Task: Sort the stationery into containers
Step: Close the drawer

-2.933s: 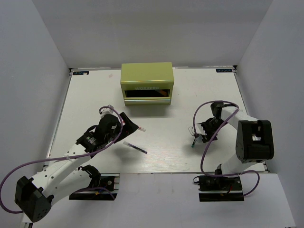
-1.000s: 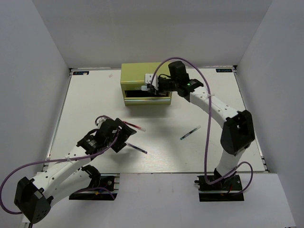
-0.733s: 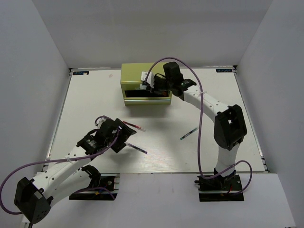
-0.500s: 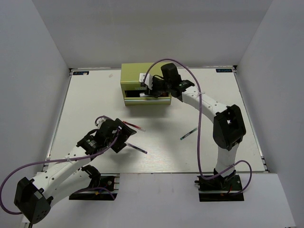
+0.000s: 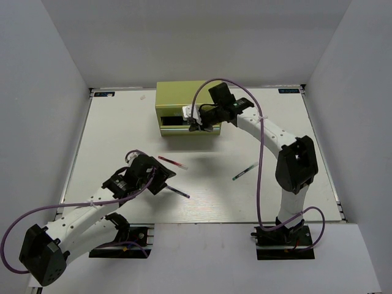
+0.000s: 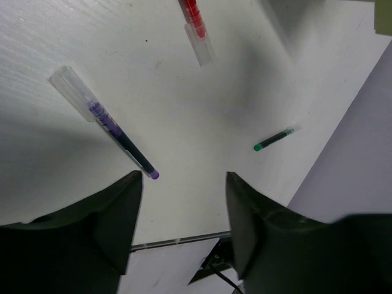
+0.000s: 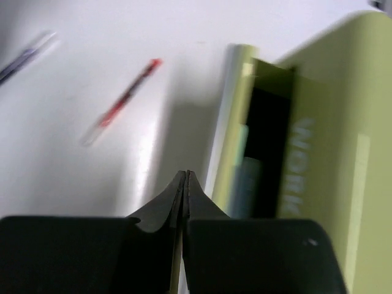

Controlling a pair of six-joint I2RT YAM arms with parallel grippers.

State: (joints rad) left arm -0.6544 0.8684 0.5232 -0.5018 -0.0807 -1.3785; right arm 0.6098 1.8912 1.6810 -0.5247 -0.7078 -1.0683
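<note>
The purple pen (image 6: 104, 119) lies flat on the white table (image 5: 110, 135) just ahead of the left gripper (image 6: 184, 202). Its dark tip is close to one finger but outside the gap. That gripper's fingers (image 6: 116, 214) stand apart, with nothing between them. The red pen (image 6: 196, 21) lies farther ahead of it. The green pen (image 6: 275, 138) lies off to its right, well apart from the other two.

The olive-green tool chest (image 5: 188, 101) stands on the far side of the table, with the right gripper (image 7: 184, 184) right in front of it. This gripper's fingers are pressed together and carry nothing. From its wrist camera, the chest's drawer (image 7: 228, 122) is pulled out just beside the tips on the right. Pale bluish shapes lie in the dark opening, too blurred to name. The red pen lies well off to the left of the tips.
</note>
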